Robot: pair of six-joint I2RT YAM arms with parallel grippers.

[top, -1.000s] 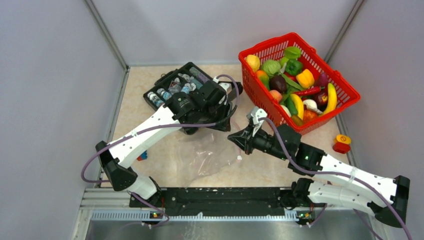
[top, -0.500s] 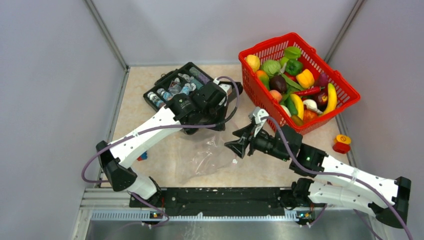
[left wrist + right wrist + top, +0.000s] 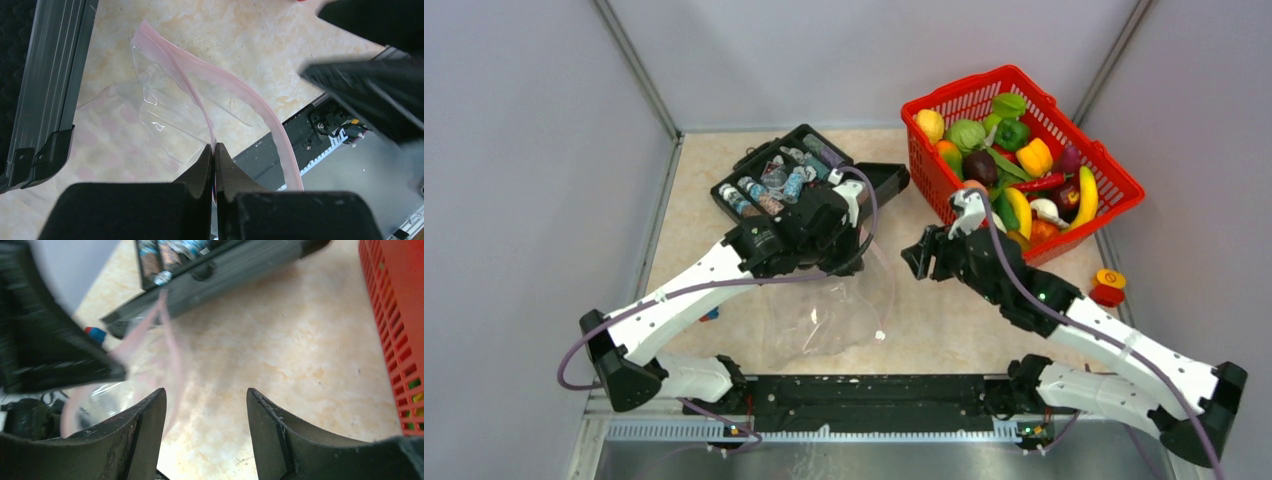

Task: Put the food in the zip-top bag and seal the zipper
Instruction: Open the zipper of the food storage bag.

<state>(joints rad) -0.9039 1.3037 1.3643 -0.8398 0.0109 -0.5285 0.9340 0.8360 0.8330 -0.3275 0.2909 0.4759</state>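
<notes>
Zipper (image 3: pixel 190 59) pinched between left fingers (image 3: pixel 201 167), pressed together; right fingers (image 3: pixel 145 435) spread wide, empty.

The zip-top bag (image 3: pixel 824 320) hangs over the table (image 3: pixel 944 325), near centre, just before the case (image 3: pixel 882 178) at back left, which has bottles (image 3: pixel 769 188) in it. The basket (image 3: pixel 944 195) stands back right, with the food (image 3: pixel 1014 165) inside. The right gripper (image 3: pixel 916 262) hangs between bag and basket, while the left gripper (image 3: pixel 215 150) pinches the zipper (image 3: pixel 235 87).

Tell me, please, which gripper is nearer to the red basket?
Right. The right gripper hovers open beside the red basket; the left gripper is farther off, shut on the zipper.
</notes>
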